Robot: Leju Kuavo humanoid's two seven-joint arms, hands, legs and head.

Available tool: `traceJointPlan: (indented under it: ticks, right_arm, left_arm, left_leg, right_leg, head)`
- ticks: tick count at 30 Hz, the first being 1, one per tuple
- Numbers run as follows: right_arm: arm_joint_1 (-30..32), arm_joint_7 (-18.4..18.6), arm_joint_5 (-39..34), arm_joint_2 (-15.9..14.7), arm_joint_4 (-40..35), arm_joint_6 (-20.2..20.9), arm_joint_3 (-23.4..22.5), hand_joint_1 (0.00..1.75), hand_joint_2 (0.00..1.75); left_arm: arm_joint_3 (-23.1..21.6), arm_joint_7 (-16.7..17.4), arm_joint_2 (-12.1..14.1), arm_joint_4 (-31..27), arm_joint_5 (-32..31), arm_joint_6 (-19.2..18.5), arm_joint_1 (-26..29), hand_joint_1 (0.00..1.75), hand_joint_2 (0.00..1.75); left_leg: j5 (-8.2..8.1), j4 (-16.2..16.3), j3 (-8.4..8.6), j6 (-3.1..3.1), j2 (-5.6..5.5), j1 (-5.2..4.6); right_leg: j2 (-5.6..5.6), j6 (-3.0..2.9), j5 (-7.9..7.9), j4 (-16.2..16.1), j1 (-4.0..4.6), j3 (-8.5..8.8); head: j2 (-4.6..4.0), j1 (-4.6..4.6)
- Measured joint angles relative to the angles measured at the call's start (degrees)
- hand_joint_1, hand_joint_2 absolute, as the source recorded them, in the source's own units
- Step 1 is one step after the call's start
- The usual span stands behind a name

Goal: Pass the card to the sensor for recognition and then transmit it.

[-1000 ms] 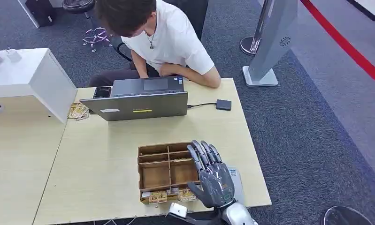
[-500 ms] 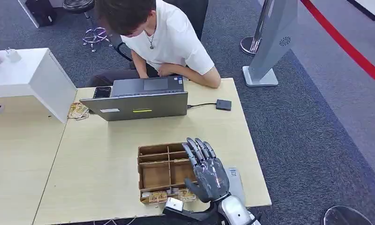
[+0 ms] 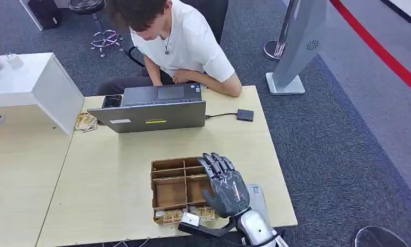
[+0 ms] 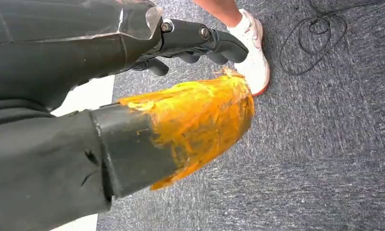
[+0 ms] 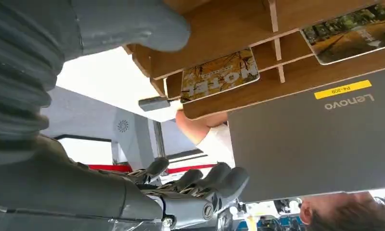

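Now we hover our right robot hand [image 3: 225, 189] over the card box, fingers spread and holding nothing.

Nearest us, just below the palm, the cards [image 3: 173, 216] stand in the front slot of the wooden box [image 3: 168, 180], upright so an edge can be pinched; the right wrist view shows one "HOTEL" card [image 5: 219, 74] with the thumb close beside it, not touching. We judge the robot hand is lining up for the pick, so the task is barely begun. Our left robot hand [image 4: 190, 43] hangs by the floor, its state unclear. Beyond the fingertips sits the laptop [image 3: 150, 109] with a small black sensor [image 3: 245, 115] cabled to it, within reach across the table [image 3: 110, 170]. Farthest, a person [image 3: 185, 43] waits, presumably to receive the card.
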Motion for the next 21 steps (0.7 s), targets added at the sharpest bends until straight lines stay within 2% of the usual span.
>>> traceJointPlan:
  ticks: [4, 10, 21]
  right_arm:
    - [-0.38, 0.02, 0.00, 0.00, 0.31, 0.18, 0.35, 0.54, 1.75]
    - [-0.85, 0.04, -0.15, 0.00, 0.53, 0.37, 0.92, 0.68, 1.75]
    - [-2.28, 0.07, -0.68, 0.00, 1.58, 1.38, 1.75, 0.70, 1.75]
  left_arm:
    - [0.00, -0.02, 0.00, 0.00, 0.00, 0.00, 0.00, 0.00, 0.00]
    - [0.00, -0.15, 0.00, 0.00, -0.20, 0.00, 0.01, 0.00, 0.00]
    - [0.00, -0.39, 0.02, 0.00, -0.35, -0.02, 0.00, 0.00, 0.00]
  left_leg:
    - [0.00, 0.00, 0.00, 0.00, 0.00, 0.00]
    - [0.00, 0.00, 0.00, 0.00, 0.00, 0.00]
    - [0.00, 0.00, 0.00, 0.00, 0.00, 0.00]
  right_leg:
    - [0.00, 0.00, 0.00, 0.00, 0.00, 0.00]
    - [0.00, 0.00, 0.00, 0.00, 0.00, 0.00]
    - [0.00, 0.00, 0.00, 0.00, 0.00, 0.00]
  head:
    - [0.00, 0.00]
    - [0.00, 0.00]
    - [0.00, 0.00]
